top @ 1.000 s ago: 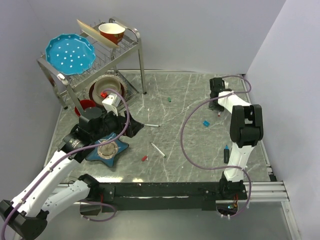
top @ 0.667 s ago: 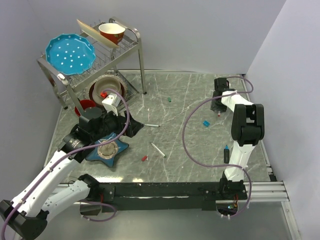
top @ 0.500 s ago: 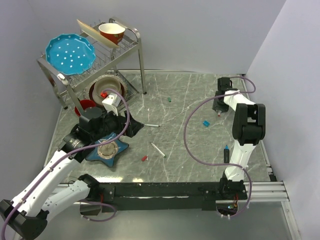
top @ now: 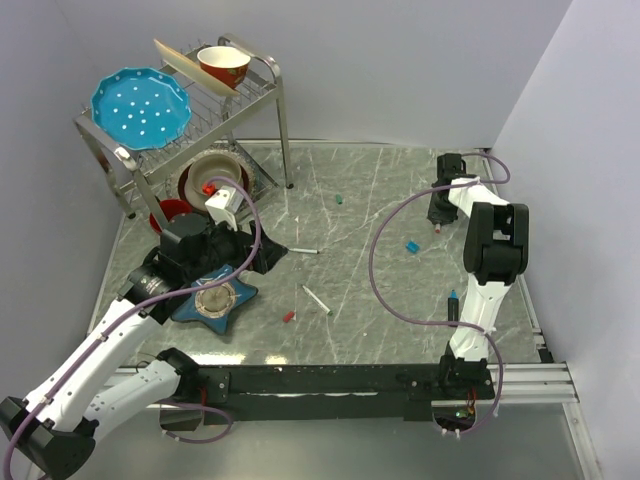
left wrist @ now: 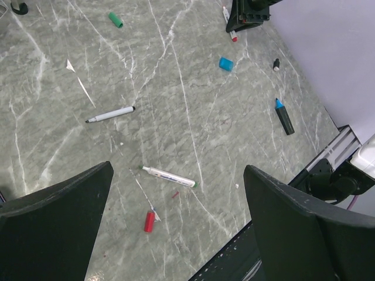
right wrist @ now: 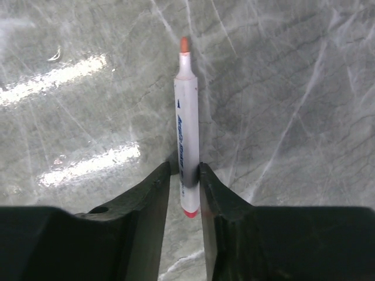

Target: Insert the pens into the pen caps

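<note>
A white pen (right wrist: pixel 187 134) with a red tip lies on the marble at the far right, and my right gripper (right wrist: pixel 184 167) (top: pixel 438 212) is closing on its rear end, a gap still left on one side. My left gripper (left wrist: pixel 177 170) (top: pixel 264 250) hangs wide open and empty above the table's left middle. Below it lie a green-ended pen (left wrist: pixel 169 176) and a red cap (left wrist: pixel 150 221). A black-tipped pen (left wrist: pixel 111 115), a green cap (left wrist: pixel 116 20), a blue cap (left wrist: pixel 226 64), a black cap (left wrist: pixel 276 64) and a dark blue-tipped pen (left wrist: pixel 284 117) lie scattered.
A metal dish rack (top: pixel 262 75) with a blue plate (top: pixel 140 105) and a red bowl (top: pixel 223 65) stands at the back left. A blue star-shaped dish (top: pixel 215 300) sits under my left arm. Walls close in behind and on the right.
My right gripper has shifted slightly to the right over the red-tipped pen and its jaws have closed in on it. The left arm has not moved.
</note>
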You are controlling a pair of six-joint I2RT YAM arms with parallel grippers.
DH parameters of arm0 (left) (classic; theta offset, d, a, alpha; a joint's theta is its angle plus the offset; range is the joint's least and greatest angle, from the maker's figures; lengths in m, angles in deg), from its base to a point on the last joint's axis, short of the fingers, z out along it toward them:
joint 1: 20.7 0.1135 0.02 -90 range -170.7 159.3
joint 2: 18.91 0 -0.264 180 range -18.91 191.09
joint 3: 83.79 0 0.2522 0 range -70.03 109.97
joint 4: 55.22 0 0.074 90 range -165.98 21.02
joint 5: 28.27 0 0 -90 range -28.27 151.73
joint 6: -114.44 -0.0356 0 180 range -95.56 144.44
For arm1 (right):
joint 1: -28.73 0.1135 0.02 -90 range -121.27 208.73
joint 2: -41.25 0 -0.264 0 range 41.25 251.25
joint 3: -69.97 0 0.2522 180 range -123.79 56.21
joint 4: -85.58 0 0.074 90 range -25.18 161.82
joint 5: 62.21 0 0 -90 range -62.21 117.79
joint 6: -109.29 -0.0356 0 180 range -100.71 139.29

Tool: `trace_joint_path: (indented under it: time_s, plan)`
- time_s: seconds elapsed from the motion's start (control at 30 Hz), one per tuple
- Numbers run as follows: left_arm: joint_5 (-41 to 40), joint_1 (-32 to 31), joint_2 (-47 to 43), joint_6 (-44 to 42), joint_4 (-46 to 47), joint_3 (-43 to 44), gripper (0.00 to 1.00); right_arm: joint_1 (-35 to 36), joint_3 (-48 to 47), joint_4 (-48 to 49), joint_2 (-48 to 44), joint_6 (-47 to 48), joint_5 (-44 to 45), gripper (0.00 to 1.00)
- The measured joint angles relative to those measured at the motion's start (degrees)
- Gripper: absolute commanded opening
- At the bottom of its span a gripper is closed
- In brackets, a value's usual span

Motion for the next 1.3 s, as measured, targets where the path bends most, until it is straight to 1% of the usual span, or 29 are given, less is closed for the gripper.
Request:
trace_joint_path:
  time_s: [0.2, 0.27, 0.5, 0.57, 0.63, 0.73, 0.97, 1.1, 1.2, 1.3]
  plan:
    - [-1.1, 0.0, -0.2, 0.0, 0.0, 0.0, 0.99, 0.0, -0.3, -0.7, 0.0, 0.2, -2.2, 0.23]
    - [-1.5, 0.0, -0.5, 0.0, 0.0, -0.1, 0.99, 0.0, 0.2, -0.3, -0.2, 0.0, -3.4, 0.23]
    - [-2.0, 0.0, -1.5, 0.0, 0.1, -0.2, 0.99, 0.6, 6.6, 3.5, -4.3, -1.8, -8.9, 0.2]
    - [-2.3, 0.0, -1.6, 0.0, 0.1, -0.2, 0.97, 1.2, 7.1, 4.1, -4.7, -2.3, -10.4, 0.19]
    - [-3.0, 0.0, -1.6, 0.2, 0.0, -0.2, 0.96, 1.9, 7.1, 4.9, -4.7, -2.9, -11.8, 0.2]
    - [-4.4, 0.0, -1.0, 1.1, -0.8, -0.2, 0.93, 4.2, 6.1, 4.3, -4.3, -3.3, -12.0, 0.2]
    - [-4.9, 0.0, 1.2, 3.7, -2.5, -0.2, 0.95, 9.9, 2.9, 3.9, -3.6, -3.8, -12.0, 0.2]
    - [-4.1, 0.0, 1.2, 7.0, -0.8, -1.0, 0.94, 13.1, 2.8, 4.0, -3.6, -4.4, -11.8, 0.2]
    - [-3.1, 0.0, 1.7, 9.6, 1.7, -3.3, 0.93, 15.3, 4.9, 5.8, -4.0, -5.6, -11.6, 0.19]
    - [-1.9, 0.0, 4.8, 12.8, 3.1, -5.3, 0.93, 18.1, 9.6, 8.8, -5.6, -6.7, -10.1, 0.19]
